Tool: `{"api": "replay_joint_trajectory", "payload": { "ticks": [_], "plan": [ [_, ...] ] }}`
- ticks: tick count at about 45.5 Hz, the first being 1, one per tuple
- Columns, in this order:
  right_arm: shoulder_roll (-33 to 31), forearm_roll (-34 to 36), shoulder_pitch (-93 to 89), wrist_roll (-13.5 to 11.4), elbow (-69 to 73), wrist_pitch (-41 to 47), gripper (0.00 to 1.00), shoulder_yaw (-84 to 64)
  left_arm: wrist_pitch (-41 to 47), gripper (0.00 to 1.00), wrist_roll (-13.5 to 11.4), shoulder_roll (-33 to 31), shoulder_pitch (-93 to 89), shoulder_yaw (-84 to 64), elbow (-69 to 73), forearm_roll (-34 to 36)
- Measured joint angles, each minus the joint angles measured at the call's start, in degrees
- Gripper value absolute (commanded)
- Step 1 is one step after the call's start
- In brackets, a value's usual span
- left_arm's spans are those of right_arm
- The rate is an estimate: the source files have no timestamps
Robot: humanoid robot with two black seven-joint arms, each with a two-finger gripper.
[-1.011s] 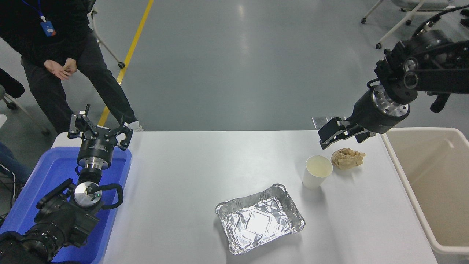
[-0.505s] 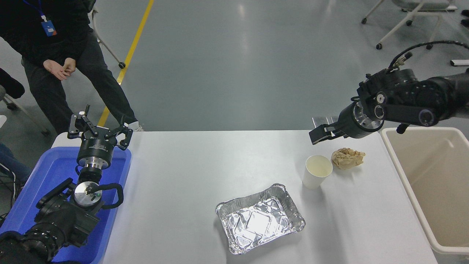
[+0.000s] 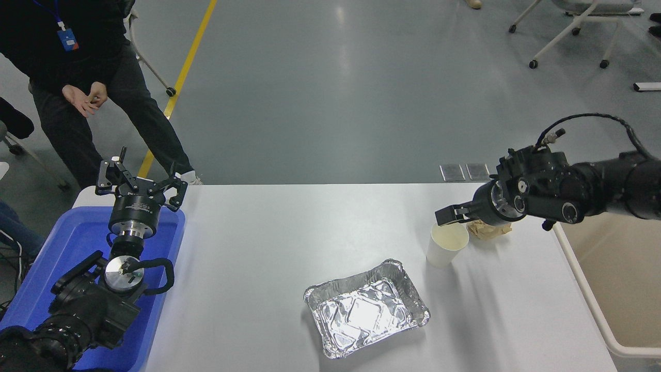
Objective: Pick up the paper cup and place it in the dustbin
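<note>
We see the right gripper (image 3: 447,215) at the far rim of the paper cup (image 3: 446,244) — finger gap hard to tell. The left gripper (image 3: 138,182) is spread wide, holding nothing; no readable writing anywhere.

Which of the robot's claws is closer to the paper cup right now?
The right claw: it hangs just above the paper cup's far rim. The left claw is parked far off, over the blue tray at the table's other end.

Robotics lab or test hall, smooth grey floor (image 3: 330,93) with a yellow line (image 3: 178,85), wheeled chair bases (image 3: 568,36) at the far right, white table (image 3: 258,248) as workbench, a person (image 3: 77,88) wearing a lanyard standing by.
</note>
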Motion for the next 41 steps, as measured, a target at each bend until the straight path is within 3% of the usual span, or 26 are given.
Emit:
{"api": "replay_joint_trajectory", "payload": {
  "ticks": [25,32,41],
  "plan": [
    [0.2,-1.1,-3.6,-0.3,-1.5,-3.7,0.98,0.1,0.0,0.99,0.0,0.0,0.0,0.0,0.0,0.0],
    [0.2,-1.1,-4.2,-0.2,-1.6,-4.4,0.86,0.1,0.0,0.99,0.0,0.0,0.0,0.0,0.0,0.0],
    [0.3,-1.3,-5.0,-0.2,-1.6,-4.9,0.82,0.1,0.0,0.99,0.0,0.0,0.0,0.0,0.0,0.0]
  ]
}}
